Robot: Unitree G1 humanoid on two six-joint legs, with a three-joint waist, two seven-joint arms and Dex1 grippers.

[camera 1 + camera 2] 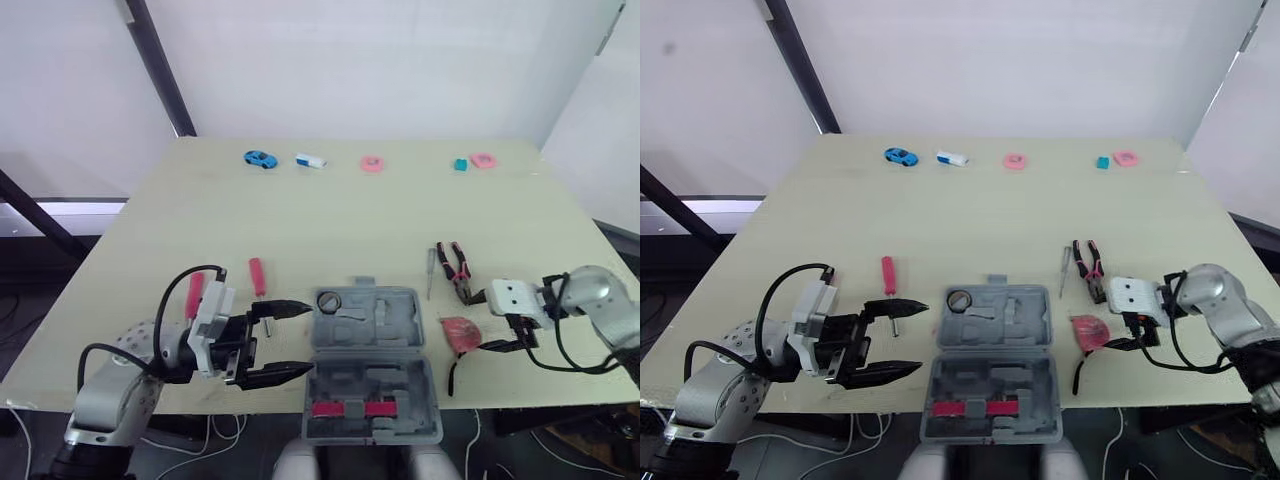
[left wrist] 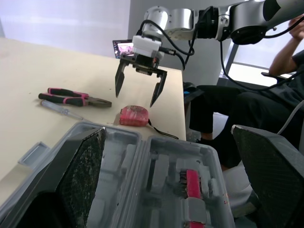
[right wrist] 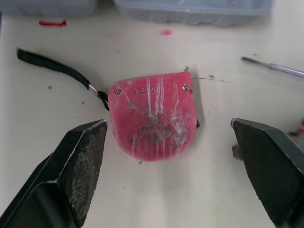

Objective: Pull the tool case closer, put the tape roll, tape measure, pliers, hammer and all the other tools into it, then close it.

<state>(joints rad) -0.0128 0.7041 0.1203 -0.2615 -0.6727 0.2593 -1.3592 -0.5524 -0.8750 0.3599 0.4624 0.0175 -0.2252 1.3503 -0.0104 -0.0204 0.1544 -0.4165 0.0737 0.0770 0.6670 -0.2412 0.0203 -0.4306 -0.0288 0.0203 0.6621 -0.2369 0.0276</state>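
Head views: the grey case (image 1: 372,365) lies open, its near half overhanging the worktop's (image 1: 330,220) near edge. Just right of it lies the red tape measure (image 1: 460,333), with the right jaws spread wide at its right side. The left jaws stand wide just left of the case. Pliers (image 1: 458,268) lie beyond the tape measure, and small toys sit past them near the worktop's far edge.

Left wrist view: the right jaws hang above the tape measure, beyond the case, near the worktop's edge.

Right wrist view: the tape measure, its face scuffed, lies between the wide jaws and touches neither. Its black strap (image 3: 52,68) trails toward the case.
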